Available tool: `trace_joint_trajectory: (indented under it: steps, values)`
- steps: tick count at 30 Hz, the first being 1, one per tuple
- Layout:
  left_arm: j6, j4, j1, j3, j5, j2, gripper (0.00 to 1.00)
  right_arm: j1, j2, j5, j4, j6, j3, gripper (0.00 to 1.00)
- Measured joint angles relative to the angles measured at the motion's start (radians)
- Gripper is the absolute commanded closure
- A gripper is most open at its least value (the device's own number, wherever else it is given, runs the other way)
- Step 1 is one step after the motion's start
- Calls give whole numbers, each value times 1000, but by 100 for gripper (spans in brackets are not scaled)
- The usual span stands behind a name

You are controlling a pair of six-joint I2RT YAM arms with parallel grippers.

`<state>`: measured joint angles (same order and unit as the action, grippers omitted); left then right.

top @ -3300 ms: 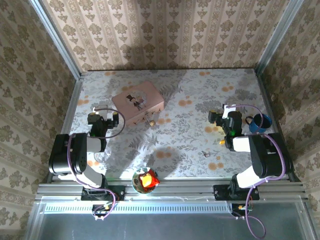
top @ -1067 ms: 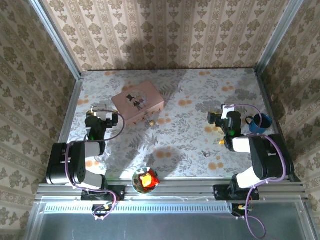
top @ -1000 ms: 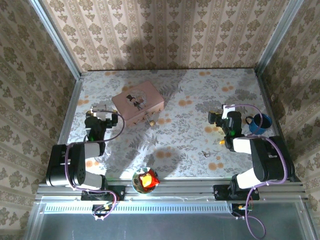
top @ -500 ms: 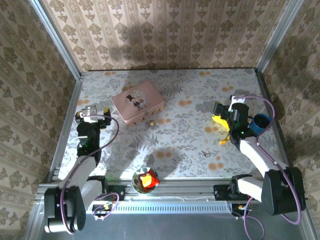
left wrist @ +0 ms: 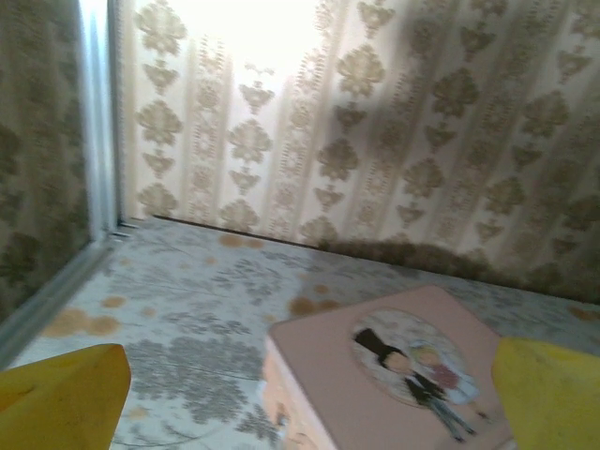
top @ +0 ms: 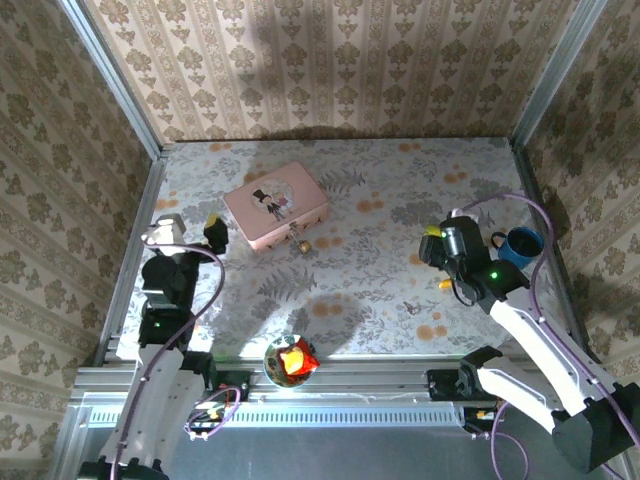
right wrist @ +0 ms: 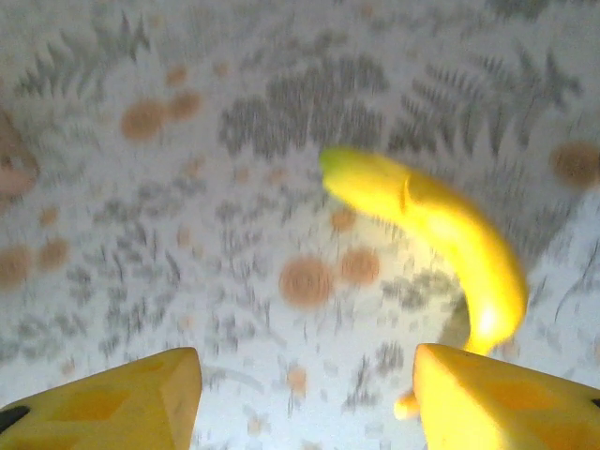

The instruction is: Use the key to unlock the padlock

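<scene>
Find the padlock (top: 300, 244) on the table (top: 370, 255), left of centre, just beside the near edge of the pink box (top: 275, 205). Find the key (top: 411, 308) lying flat toward the near right corner, well apart from the padlock and clear of both grippers. Note the left gripper (top: 190, 234) near the left edge, beside the box. In the left wrist view, see its jaws released, with yellow fingertips (left wrist: 66, 389) spread wide, nothing between them, and the box lid just ahead. Note the right gripper (top: 438, 252) toward the right edge, over a yellow banana (right wrist: 441, 234). See its jaws partly closed and empty in the right wrist view. Record a blue mug (top: 520, 245) by the right edge and a bowl (top: 269, 362) at the near edge.
</scene>
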<state>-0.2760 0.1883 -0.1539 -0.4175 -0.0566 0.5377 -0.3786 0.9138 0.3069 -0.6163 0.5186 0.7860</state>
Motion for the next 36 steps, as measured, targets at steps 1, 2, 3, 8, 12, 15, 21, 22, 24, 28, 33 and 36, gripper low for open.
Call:
trace_joint_trajectory:
  steps: [1,2,3,8,12,15,21,22,24,28,33,36]
  values:
    - [-9,-13,-19,-11,1,6,0,-18,7,-2,-39,25,0,44]
    - [-18,-27,-43,-24,2,15,0,-34,17,-6,-75,49,0,45]
    - [-27,-37,-64,-33,1,24,0,-49,29,-10,-109,72,0,46]
    - [-80,-52,-121,-55,4,80,0,-97,68,-60,-194,137,-1,49]
    - [-115,-65,-126,-74,16,145,0,-104,72,-100,-208,165,-19,49]
    - [-127,-71,-132,-84,29,183,0,-104,79,-118,-219,175,-39,49]
    - [-132,-72,-152,-100,46,240,0,-104,86,-144,-219,193,-60,50]
    - [-132,-71,-154,-101,48,248,0,-104,92,-152,-216,193,-64,51]
    - [-132,-72,-164,-109,53,268,0,-104,118,-170,-201,193,-72,52]
    - [-132,-79,-183,-140,53,310,0,-104,191,-200,-168,189,-75,55]
    - [-119,-88,-210,-174,53,350,0,-104,289,-236,-131,178,-75,63]
    - [-112,-89,-224,-174,53,359,0,-104,326,-261,-116,170,-75,63]
